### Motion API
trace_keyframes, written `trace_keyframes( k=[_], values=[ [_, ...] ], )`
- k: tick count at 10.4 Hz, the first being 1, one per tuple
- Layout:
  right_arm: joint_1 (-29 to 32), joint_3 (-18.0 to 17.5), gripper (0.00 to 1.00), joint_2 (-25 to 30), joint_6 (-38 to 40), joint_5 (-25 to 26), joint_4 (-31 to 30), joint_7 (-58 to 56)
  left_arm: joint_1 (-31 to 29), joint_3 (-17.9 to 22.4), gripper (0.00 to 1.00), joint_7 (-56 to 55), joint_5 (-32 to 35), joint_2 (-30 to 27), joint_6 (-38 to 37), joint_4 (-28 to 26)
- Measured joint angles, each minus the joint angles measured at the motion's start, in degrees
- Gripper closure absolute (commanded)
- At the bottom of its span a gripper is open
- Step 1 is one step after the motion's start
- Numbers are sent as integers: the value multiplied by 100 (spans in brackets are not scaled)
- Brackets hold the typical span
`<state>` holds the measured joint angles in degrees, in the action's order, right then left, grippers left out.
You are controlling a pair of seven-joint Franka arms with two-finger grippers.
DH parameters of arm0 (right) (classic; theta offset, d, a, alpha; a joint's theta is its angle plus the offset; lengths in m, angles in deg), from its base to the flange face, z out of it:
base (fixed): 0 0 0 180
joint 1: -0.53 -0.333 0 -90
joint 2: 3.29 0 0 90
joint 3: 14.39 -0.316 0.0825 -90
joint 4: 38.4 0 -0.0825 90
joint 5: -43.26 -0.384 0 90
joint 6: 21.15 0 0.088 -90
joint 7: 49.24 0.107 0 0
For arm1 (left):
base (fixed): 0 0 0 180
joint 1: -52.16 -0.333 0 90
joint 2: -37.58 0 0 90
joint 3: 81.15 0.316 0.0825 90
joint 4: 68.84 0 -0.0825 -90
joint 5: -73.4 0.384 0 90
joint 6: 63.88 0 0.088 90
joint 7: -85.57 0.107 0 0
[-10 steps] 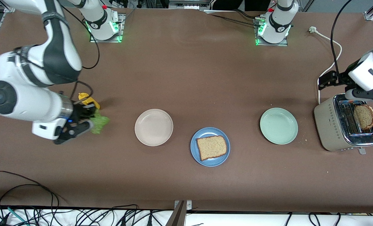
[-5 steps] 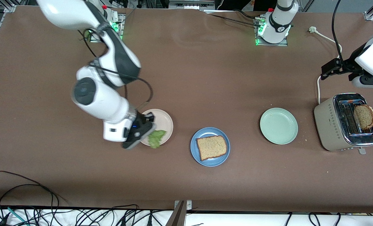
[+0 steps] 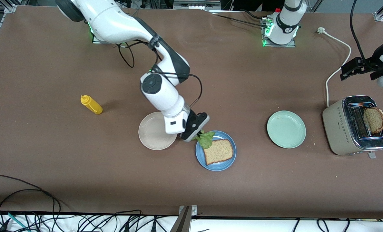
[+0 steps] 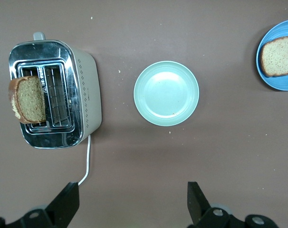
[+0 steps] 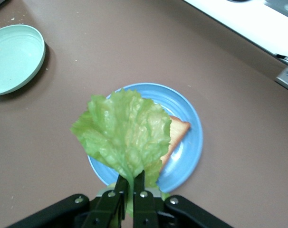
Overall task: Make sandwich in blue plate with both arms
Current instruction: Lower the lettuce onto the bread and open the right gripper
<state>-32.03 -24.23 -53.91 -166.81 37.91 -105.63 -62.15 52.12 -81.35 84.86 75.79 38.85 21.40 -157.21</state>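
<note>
Right wrist view shows the right gripper (image 5: 130, 189) with its jaws pinched tight on the stem of a frilly green lettuce leaf (image 5: 122, 135), which spreads out ahead of the fingertips. Directly under the leaf lies the blue plate (image 5: 187, 142), and on it a slice of brown bread (image 5: 175, 135), mostly hidden by the lettuce so that only one corner shows past the leaf's edge. In the front view this gripper (image 3: 195, 132) hangs over the rim of the blue plate (image 3: 215, 164) on the side toward the right arm's end of the table, the leaf (image 3: 205, 138) drooping from the jaws over the corner of the bread slice (image 3: 218, 151). Whether the leaf touches the bread cannot be told.

The left gripper (image 4: 132, 202) has its jaws spread wide and holds nothing; it hovers above bare tabletop, apart from everything. Out ahead of its jaws sit a pale green plate (image 4: 166, 93) and, beside that, a beige toaster (image 4: 89, 90) with a second bread slice (image 4: 27, 99) standing up out of one slot. In the front view this gripper (image 3: 356, 68) is up in the air near the toaster (image 3: 338, 129) and its white cord (image 3: 338, 69).

Just beside the right gripper's jaws, partly under the wrist, lies a beige-pink plate (image 3: 152, 135). A yellow squeeze bottle (image 3: 91, 104) lies well apart from both jaws, toward the right arm's end of the table. Nothing stands between the held leaf and the bread below it.
</note>
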Motion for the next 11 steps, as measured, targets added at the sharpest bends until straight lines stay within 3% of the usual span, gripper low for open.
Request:
trace_keyframes(
  k=[4, 7, 11],
  values=[
    [-249, 43, 100, -682, -1154, 824, 228, -134, -256, 29, 0, -114, 1, 55, 0, 64],
    [-309, 52, 100, -1149, -1968, 892, 503, -445, -476, 30, 0, -116, -15, 67, 0, 115],
    [-309, 205, 100, -1445, -2443, 898, 598, -545, -474, 5, 0, -143, -17, 100, 0, 118]
  ],
)
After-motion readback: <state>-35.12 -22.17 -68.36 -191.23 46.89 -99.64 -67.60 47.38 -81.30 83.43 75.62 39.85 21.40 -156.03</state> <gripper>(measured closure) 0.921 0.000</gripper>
